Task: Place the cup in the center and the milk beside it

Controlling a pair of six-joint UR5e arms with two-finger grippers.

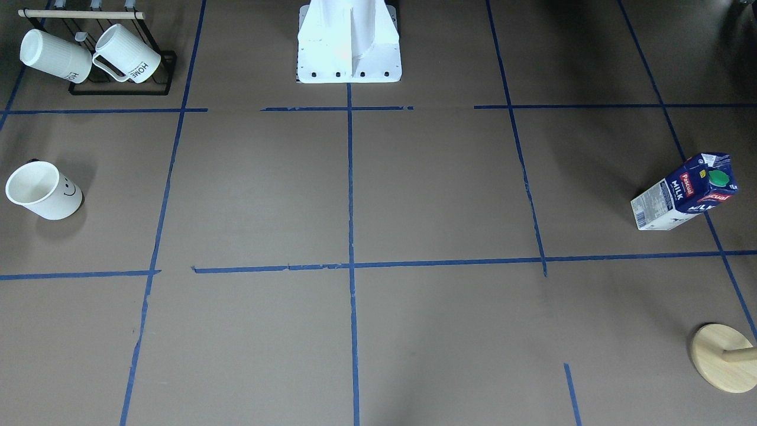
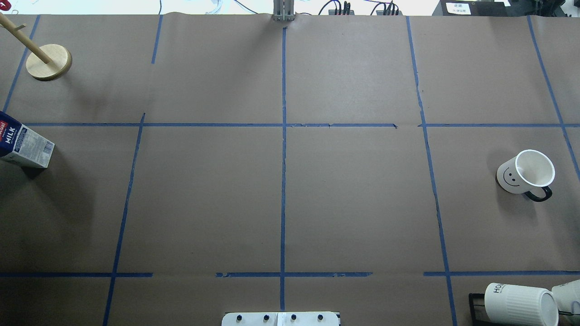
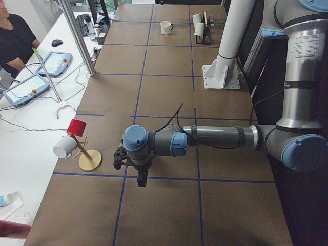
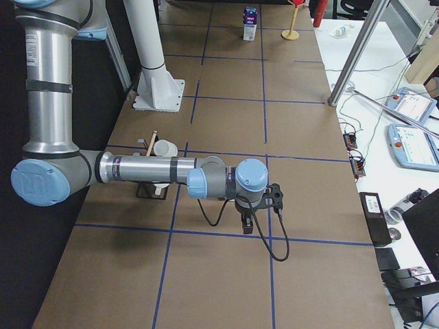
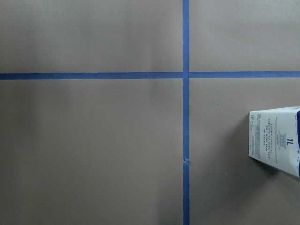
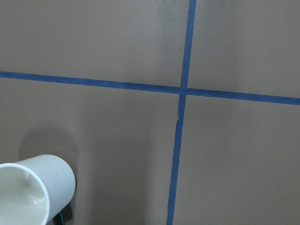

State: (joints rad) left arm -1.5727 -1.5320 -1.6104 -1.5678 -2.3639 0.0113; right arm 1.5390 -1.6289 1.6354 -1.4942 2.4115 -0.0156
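Observation:
The cup [image 1: 44,190] stands upright far to my right, also seen in the overhead view [image 2: 525,173] and at the lower left of the right wrist view [image 6: 33,192]. The milk [image 1: 686,190] stands upright far to my left [image 2: 20,142]; its base shows at the right edge of the left wrist view [image 5: 276,138]. The center [image 2: 290,199] is bare brown board beside the middle tape line. My left gripper [image 3: 142,178] hangs above the table near the milk's side. My right gripper [image 4: 246,226] hangs above the table near the cup's side. I cannot tell if either is open or shut.
A black rack [image 1: 118,89] with two ribbed "HOME" mugs [image 2: 521,303] stands at my near right. A wooden stand [image 1: 724,358] stands at the far left corner [image 2: 47,61] and holds a red and a white cup [image 3: 77,128]. The white base [image 1: 349,41] is at the near edge.

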